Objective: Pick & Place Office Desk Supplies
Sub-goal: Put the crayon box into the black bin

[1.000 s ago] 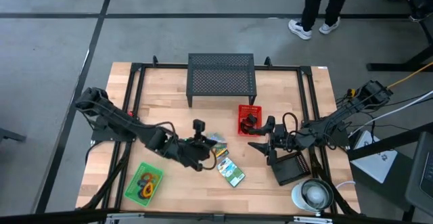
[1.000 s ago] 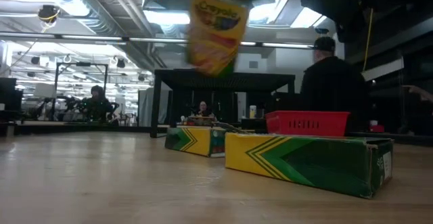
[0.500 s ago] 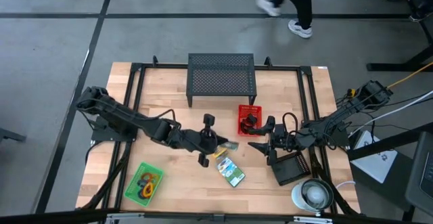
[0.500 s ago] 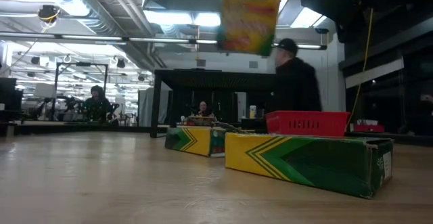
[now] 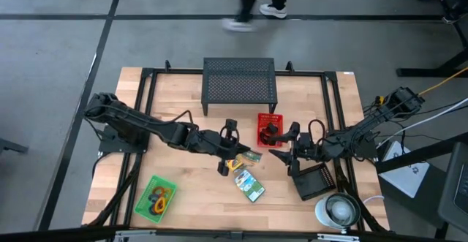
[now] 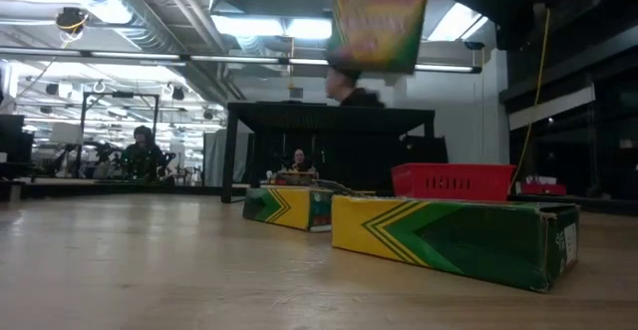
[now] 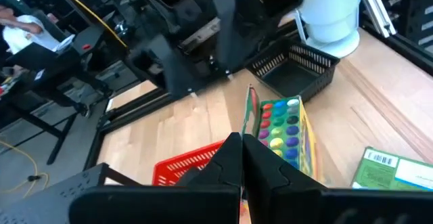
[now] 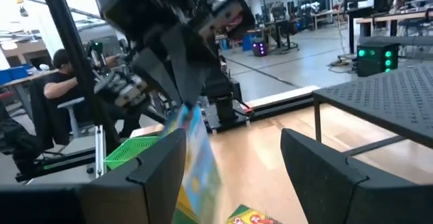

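My left gripper is shut on a yellow-green crayon packet above the table's middle, just left of the red basket. In the left wrist view the packet sticks out past the shut fingers. My right gripper stands open to the packet's right, facing it, with nothing between its fingers. Two more packets lie flat on the wood near the middle. Coloured loops lie in a green basket at the near left. My left gripper pinches the crayon packet between its two fingers at one narrow edge. The fingers come nearly level from the table's left, slanting a little down. The packet stands on edge beyond the fingertips, lifted well clear of the table.
A black mesh stand stands at the far middle. A black basket and a round white object sit at the near right. A person walks past on the floor beyond the table's far edge.
My left gripper has swung toward the table's right and far side and risen a little, turning as it went, with the packet still pinched. The packet has travelled with it toward the red basket, clear of the table. My right gripper has stayed in place.
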Controlling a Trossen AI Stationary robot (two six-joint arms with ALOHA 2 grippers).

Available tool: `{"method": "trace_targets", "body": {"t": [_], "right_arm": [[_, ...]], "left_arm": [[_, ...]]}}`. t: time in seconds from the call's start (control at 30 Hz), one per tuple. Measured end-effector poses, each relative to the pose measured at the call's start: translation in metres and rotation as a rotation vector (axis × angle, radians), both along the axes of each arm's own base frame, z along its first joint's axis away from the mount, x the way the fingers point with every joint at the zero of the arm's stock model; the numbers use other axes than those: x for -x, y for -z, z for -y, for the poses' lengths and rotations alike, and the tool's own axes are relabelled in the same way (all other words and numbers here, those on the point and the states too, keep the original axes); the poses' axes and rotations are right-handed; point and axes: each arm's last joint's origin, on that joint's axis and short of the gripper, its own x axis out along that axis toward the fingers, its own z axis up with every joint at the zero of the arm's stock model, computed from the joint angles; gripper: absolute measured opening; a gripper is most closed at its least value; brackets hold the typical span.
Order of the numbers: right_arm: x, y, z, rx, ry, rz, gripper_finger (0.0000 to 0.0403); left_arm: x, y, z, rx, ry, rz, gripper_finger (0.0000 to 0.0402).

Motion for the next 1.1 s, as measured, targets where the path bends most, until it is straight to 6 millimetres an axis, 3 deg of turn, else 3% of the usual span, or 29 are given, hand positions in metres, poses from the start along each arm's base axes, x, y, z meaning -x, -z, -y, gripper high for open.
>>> {"method": "trace_targets", "body": {"t": [0.27,0.4,0.7,1.1], "right_arm": [[0.0,0.001,-0.001,-0.041,-0.018,-0.007,0.0244],[0.0,0.003,-0.004,-0.079,-0.132,-0.018,0.0244],[0.0,0.01,-0.002,-0.041,-0.053,-0.084,0.0244],[0.0,0.011,-0.002,-0.05,-0.061,-0.09,0.0244]], "left_arm": [[-0.015,0.017,0.0,0.006,0.028,-0.01,0.0002],[-0.019,0.018,-0.004,-0.022,0.006,0.007,0.0002],[-0.022,-0.013,-0.014,-0.032,0.027,0.071,0.0002],[-0.025,-0.027,-0.032,-0.06,0.008,0.061,0.0001]]}}
